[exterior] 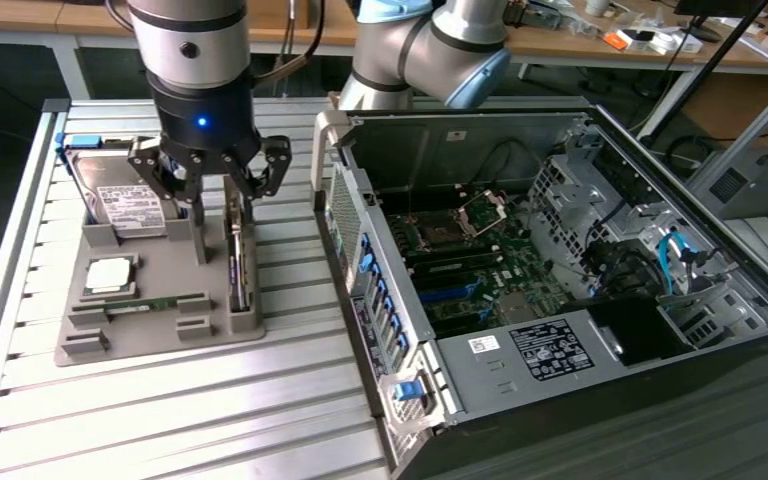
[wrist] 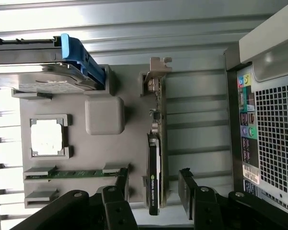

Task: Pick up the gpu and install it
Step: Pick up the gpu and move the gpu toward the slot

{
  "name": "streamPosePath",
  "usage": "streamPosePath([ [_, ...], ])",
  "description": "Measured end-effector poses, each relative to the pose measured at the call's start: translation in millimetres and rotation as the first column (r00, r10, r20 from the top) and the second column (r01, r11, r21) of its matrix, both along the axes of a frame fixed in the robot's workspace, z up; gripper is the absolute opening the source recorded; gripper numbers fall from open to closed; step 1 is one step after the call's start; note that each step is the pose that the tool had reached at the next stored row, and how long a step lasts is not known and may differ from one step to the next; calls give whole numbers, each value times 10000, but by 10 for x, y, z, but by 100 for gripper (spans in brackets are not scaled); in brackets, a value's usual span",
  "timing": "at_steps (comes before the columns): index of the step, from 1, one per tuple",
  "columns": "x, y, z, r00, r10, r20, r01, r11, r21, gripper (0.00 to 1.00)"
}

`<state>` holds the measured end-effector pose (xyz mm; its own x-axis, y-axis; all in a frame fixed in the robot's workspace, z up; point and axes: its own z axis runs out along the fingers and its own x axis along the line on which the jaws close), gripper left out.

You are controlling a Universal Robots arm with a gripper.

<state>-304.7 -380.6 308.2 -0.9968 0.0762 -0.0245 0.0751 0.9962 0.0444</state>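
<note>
One wide-open gripper straddles the upright gpu, hard drive and memory stick nearby.

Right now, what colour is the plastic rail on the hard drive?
The rail is blue; wrist view shows it best.

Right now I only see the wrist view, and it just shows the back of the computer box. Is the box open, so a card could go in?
Observer: Yes. In the exterior view the computer case lies with its upward side open, and the motherboard shows inside.
Operator: Does the arm look switched on?
Observer: A small blue light glows on the arm, just above the pincer.
</note>
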Motion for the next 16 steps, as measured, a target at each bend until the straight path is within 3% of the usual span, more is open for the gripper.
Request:
streamPosePath([
  [16,-22,9,-127,10000,0,-1,0,10000,0,54],
])
